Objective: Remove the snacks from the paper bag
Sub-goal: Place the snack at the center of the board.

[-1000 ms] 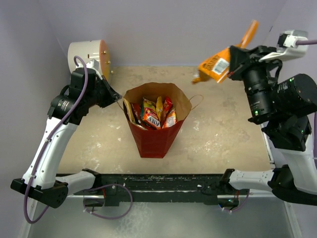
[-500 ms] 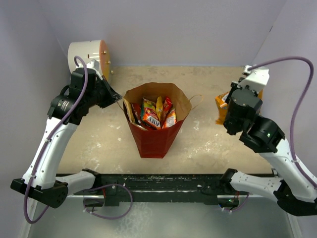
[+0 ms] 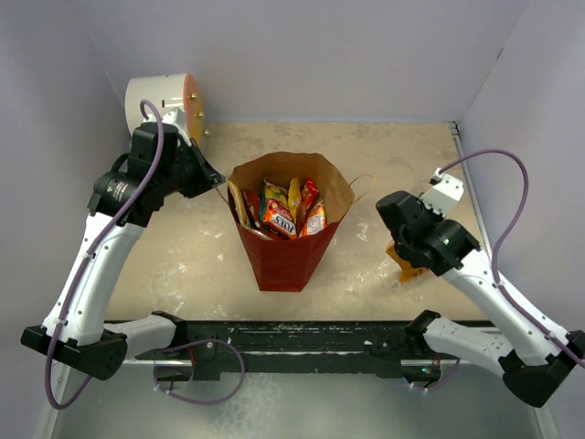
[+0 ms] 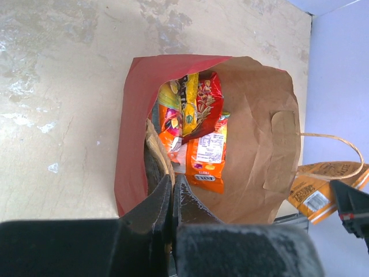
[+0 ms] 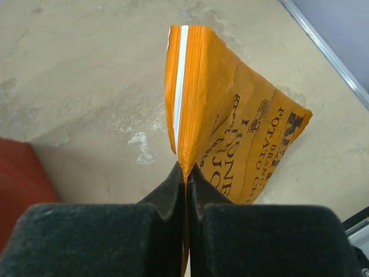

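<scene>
**Near right.** The right gripper (image 5: 185, 173) is clamped on the sealed edge of the orange packet (image 5: 230, 144). One second ago this packet hung high at the far right. It has since been carried down and now sits low over the table (image 3: 183, 256), well apart from the paper bag (image 3: 285, 256) on its right side. Contact with the surface cannot be confirmed. One snack is therefore out and, by judgement, ready for release. The right arm is folded low, with its wrist pitched down.

**Centre.** The bag stands upright with its mouth open, and the remaining snacks (image 3: 283, 212) are still inside.

**Far left.** The left gripper (image 4: 173, 184) is pinched shut on the bag's handle (apparently steadying it). Its raised, bent arm is unchanged. The white cylinder (image 3: 160, 101) stands behind it.
</scene>
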Robot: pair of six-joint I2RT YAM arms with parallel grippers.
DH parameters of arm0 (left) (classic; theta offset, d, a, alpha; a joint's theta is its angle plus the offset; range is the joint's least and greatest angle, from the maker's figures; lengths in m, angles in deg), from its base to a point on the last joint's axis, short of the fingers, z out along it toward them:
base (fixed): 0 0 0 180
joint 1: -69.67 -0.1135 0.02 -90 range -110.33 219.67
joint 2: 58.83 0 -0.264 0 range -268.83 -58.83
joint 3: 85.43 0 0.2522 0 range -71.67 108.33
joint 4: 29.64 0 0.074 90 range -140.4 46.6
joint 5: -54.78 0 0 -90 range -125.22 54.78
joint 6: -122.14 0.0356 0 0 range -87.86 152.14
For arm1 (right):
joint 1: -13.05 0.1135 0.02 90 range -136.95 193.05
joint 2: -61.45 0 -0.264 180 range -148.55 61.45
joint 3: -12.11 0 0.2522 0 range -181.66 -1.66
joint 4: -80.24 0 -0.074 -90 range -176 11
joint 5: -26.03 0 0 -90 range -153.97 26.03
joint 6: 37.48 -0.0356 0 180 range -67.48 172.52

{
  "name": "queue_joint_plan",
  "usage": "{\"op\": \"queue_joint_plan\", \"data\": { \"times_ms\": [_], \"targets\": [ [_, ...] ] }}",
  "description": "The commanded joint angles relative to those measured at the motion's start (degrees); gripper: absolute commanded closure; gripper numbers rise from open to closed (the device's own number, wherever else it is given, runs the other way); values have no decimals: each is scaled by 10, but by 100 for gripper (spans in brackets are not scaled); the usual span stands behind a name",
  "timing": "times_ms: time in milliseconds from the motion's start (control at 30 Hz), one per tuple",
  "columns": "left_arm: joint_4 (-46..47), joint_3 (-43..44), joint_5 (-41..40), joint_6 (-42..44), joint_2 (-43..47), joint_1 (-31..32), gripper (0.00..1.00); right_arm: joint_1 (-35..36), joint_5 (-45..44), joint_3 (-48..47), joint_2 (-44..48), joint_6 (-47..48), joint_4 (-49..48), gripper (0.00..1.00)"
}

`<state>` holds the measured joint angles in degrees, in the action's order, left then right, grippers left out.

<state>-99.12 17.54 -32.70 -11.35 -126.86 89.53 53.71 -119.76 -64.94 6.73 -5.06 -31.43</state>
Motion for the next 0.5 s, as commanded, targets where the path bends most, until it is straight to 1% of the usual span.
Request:
{"op": "queue_joint_plan", "data": {
  "times_ms": [0,100,133,167,200,233,300,400,433,467],
  "targets": [
    [18,51,-13,35,-4,-3,100,-89,37,4,-40,-20,-79,100],
    [22,61,-15,54,-10,-3,100,-196,112,5,-91,60,-191,100],
    [22,62,-15,59,-12,-3,100,-221,140,-3,-118,78,-225,100],
    [22,62,-16,61,-15,-3,100,-244,156,-17,-152,90,-258,100],
    [23,65,-15,64,-18,-3,100,-264,170,-46,-204,96,-274,100],
    [23,66,-15,65,-20,-3,100,-283,179,-69,-234,99,-286,100],
    [25,69,-12,70,-26,-3,100,-314,200,-131,-345,114,-311,97],
    [29,74,-3,77,-35,-3,100,-350,229,-288,-511,137,-297,92],
    [31,75,0,78,-38,-3,100,-357,245,-350,-565,155,-295,86],
    [31,75,2,78,-39,-3,100,-365,266,-408,-613,175,-293,77]
  ]
}}
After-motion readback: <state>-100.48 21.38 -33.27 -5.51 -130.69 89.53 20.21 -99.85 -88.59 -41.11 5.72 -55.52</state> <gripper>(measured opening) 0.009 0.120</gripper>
